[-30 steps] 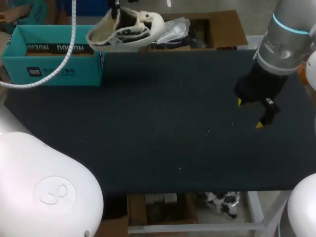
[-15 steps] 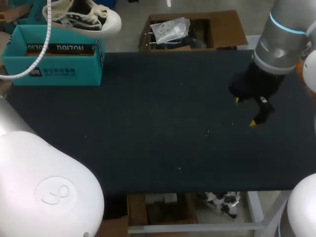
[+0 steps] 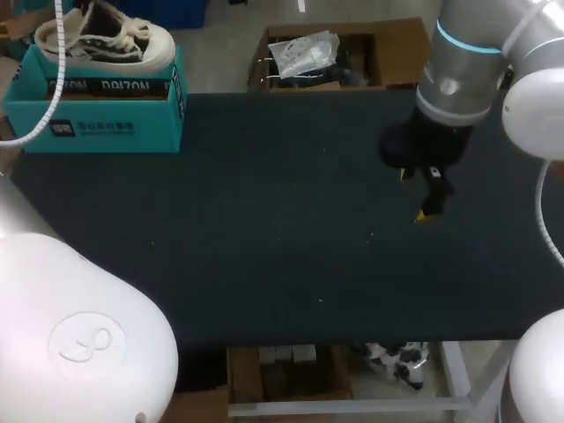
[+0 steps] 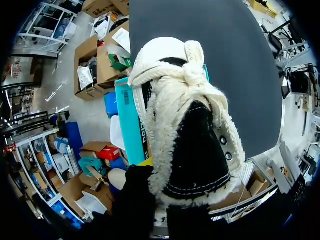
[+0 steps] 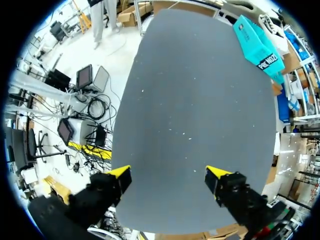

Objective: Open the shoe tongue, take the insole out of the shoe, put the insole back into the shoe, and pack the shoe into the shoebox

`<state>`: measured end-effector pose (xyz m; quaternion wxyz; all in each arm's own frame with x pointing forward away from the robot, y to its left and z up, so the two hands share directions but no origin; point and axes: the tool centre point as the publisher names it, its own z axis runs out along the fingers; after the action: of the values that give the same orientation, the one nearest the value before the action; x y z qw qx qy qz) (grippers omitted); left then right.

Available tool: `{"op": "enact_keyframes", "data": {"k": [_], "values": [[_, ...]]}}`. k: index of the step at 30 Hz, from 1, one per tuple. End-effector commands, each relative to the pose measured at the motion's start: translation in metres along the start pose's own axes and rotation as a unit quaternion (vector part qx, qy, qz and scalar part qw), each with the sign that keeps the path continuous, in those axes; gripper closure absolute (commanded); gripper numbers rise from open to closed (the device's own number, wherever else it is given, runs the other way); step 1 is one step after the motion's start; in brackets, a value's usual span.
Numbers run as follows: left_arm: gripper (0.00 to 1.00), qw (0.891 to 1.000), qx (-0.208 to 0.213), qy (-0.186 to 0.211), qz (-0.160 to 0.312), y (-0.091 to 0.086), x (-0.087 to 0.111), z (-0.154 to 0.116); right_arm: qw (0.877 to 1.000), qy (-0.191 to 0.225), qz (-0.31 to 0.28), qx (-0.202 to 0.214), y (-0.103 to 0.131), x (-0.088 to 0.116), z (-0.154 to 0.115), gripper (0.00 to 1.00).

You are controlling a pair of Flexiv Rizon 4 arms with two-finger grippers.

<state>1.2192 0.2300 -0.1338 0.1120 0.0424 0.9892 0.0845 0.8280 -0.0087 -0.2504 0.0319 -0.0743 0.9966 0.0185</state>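
Note:
A cream high-top shoe (image 3: 101,40) with a black inside sits at the open top of the teal shoebox (image 3: 97,97) at the table's far left corner. In the left wrist view the shoe (image 4: 185,125) fills the space ahead of my left gripper (image 4: 160,205), which is shut on its tongue, with the shoebox (image 4: 131,125) beneath and behind. My right gripper (image 3: 412,195) hangs open over the right half of the table with nothing between its fingers. The right wrist view shows that gripper (image 5: 169,175) above bare mat, the shoebox (image 5: 257,42) far ahead.
A dark mat (image 3: 264,229) covers the table, with a few small specks on it. A white cable (image 3: 44,123) from my left arm loops down in front of the shoebox's left end.
The shoe has travelled left from over the table's far edge to the top of the shoebox. My right gripper has moved left toward the table's middle, still open.

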Motion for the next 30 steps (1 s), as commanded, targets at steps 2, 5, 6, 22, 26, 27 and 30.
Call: {"op": "enact_keyframes", "data": {"k": [2, 5, 6, 22, 26, 27, 30], "values": [[1.0, 1.0, 0.005, 0.012, -0.008, 0.017, -0.005, 0.041, 1.0, 0.004, 0.0, 0.002, 0.001, -0.002, 0.0, 0.0], [1.0, 1.0, 0.001, 0.028, -0.007, 0.022, -0.007, 0.061, 1.0, 0.004, 0.0, 0.002, 0.001, -0.002, 0.0, 0.0], [1.0, 1.0, 0.001, 0.031, -0.004, 0.024, -0.007, 0.067, 1.0, 0.004, 0.0, 0.002, 0.001, -0.002, 0.0, 0.0], [1.0, 0.994, 0.002, 0.109, 0.022, 0.033, -0.007, 0.159, 1.0, 0.004, 0.0, 0.002, 0.001, -0.002, 0.0, 0.0], [1.0, 0.99, 0.005, 0.139, 0.03, 0.029, -0.011, 0.183, 1.0, 0.004, 0.0, 0.002, 0.001, -0.002, 0.0, 0.0], [1.0, 0.989, 0.006, 0.145, 0.032, 0.029, -0.012, 0.188, 1.0, 0.004, 0.0, 0.002, 0.001, -0.002, 0.0, 0.0], [1.0, 0.986, 0.007, 0.161, 0.035, 0.029, -0.016, 0.199, 1.0, 0.004, 0.0, 0.002, 0.001, -0.002, 0.0, 0.0]]}}
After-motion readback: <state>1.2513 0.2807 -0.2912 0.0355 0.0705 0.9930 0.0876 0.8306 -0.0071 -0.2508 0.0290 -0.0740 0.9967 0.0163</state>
